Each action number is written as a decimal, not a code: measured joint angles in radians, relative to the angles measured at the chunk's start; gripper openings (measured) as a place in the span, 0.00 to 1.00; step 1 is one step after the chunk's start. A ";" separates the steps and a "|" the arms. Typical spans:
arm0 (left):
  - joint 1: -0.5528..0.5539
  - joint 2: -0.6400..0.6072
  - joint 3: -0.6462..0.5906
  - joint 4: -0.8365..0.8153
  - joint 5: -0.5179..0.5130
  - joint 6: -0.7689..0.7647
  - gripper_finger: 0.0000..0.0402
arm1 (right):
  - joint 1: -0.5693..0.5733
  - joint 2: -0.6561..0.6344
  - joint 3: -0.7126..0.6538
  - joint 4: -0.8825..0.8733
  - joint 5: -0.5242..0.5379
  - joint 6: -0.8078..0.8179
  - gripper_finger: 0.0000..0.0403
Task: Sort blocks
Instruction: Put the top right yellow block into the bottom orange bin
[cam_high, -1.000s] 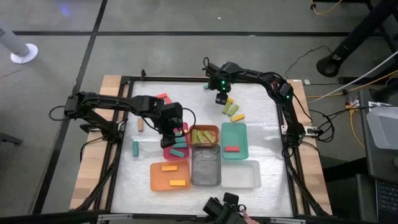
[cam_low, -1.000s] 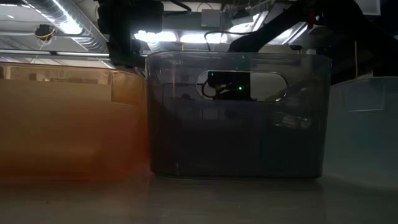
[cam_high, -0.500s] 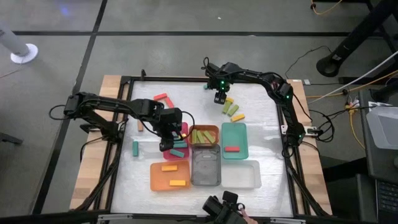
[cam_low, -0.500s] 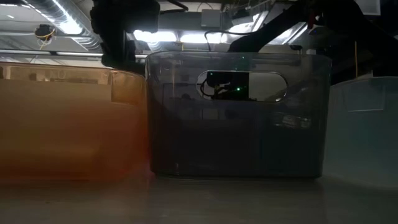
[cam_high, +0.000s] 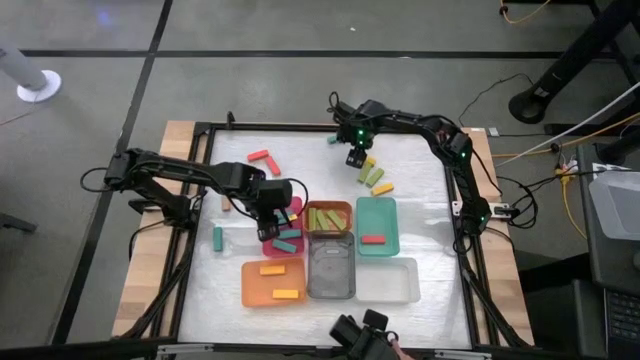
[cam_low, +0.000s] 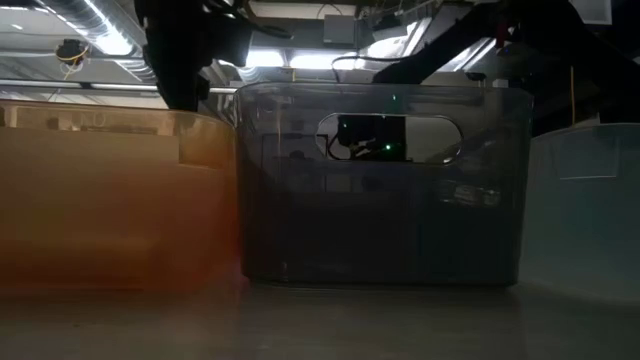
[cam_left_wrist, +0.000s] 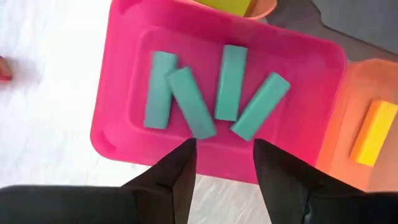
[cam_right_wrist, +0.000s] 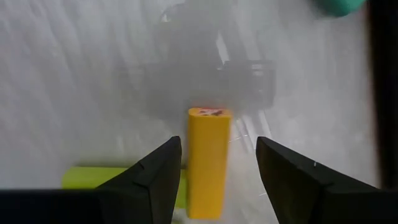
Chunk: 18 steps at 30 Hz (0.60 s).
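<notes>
grey floor (cam_high: 300, 60), ceiling lights (cam_low: 110, 45)

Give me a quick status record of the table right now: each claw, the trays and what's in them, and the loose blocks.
left claw: open, empty, over the pink tray's edge
right claw: open, straddling a yellow block, not closed on it
pink tray: four teal blocks
orange tray: two yellow blocks
brown tray: lime blocks
teal tray: one red block
grey tray: nothing seen inside
clear tray: nothing seen inside
loose blocks: red pair at the far side, teal block at the left, lime and yellow near the right claw
</notes>
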 joint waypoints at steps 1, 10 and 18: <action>0.000 0.000 0.000 -0.001 0.000 0.005 0.37 | 0.000 0.000 -0.014 0.008 -0.009 0.000 0.52; 0.000 0.000 0.000 -0.005 0.003 0.021 0.35 | 0.000 -0.006 -0.121 0.101 -0.021 0.000 0.51; 0.000 -0.019 0.000 -0.009 0.004 0.009 0.35 | 0.001 -0.006 -0.125 0.120 -0.045 0.000 0.25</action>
